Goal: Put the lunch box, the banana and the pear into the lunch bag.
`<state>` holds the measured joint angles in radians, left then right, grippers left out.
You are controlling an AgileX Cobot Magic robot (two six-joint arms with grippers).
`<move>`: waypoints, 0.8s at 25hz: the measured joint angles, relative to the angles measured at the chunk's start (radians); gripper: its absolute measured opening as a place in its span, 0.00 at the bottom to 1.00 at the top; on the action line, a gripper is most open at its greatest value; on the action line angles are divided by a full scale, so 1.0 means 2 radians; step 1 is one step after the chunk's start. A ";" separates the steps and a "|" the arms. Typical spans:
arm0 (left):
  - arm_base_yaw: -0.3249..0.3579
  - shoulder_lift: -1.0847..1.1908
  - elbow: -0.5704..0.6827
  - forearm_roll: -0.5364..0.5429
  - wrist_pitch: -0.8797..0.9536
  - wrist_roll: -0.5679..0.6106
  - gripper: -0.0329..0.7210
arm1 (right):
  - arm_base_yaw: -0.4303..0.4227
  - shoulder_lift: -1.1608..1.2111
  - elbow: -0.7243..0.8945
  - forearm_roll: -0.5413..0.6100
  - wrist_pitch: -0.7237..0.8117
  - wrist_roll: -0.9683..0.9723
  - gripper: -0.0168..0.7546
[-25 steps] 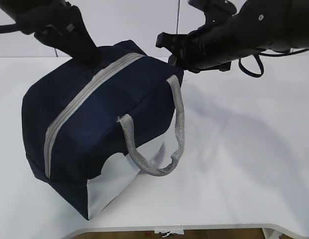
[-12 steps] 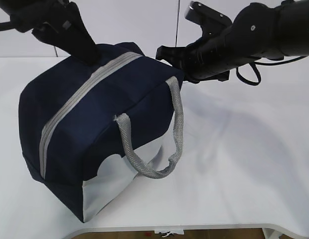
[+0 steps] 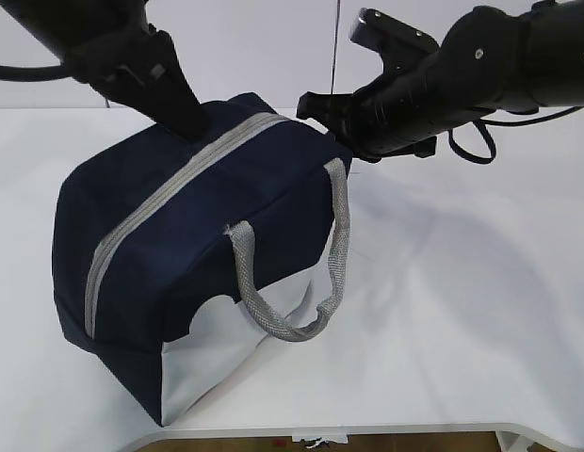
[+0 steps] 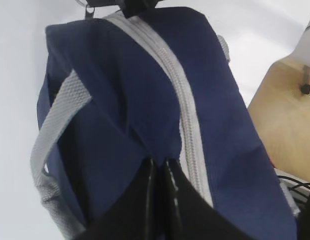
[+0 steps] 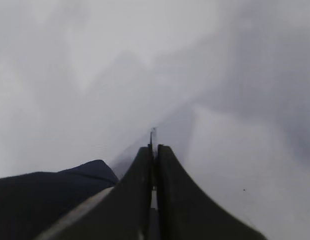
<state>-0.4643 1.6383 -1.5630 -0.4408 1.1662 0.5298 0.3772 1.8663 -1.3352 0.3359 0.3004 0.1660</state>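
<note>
Note that the lunch bag has shifted right and settled; its zipper is closed; left gripper pinches its fabric; right gripper is pressed together on a thin pull, so packing looks complete.

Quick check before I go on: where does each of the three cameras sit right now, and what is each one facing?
Exterior view: front of the table, looking down at a slant on the zipped bag; both arms show.
Left wrist view: above the left gripper, looking along the bag's top, fabric pinched.
Right wrist view: behind the right gripper, facing the white table.
Shared: all three show the bag.
</note>
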 joint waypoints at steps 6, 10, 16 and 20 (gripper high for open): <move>0.000 0.013 0.000 -0.004 -0.006 0.001 0.04 | 0.000 0.000 0.000 0.002 0.004 0.000 0.24; 0.000 0.020 0.000 -0.004 -0.009 0.001 0.04 | 0.000 0.000 0.000 0.008 0.004 0.000 0.47; 0.000 0.033 -0.001 -0.006 -0.016 0.001 0.07 | 0.000 -0.005 -0.001 -0.035 0.019 0.000 0.58; 0.000 0.035 -0.001 -0.006 -0.030 0.001 0.17 | 0.000 -0.026 -0.005 -0.091 0.041 0.000 0.58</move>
<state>-0.4643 1.7079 -1.5647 -0.4525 1.1067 0.5319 0.3772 1.8133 -1.3456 0.1538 0.3815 0.1660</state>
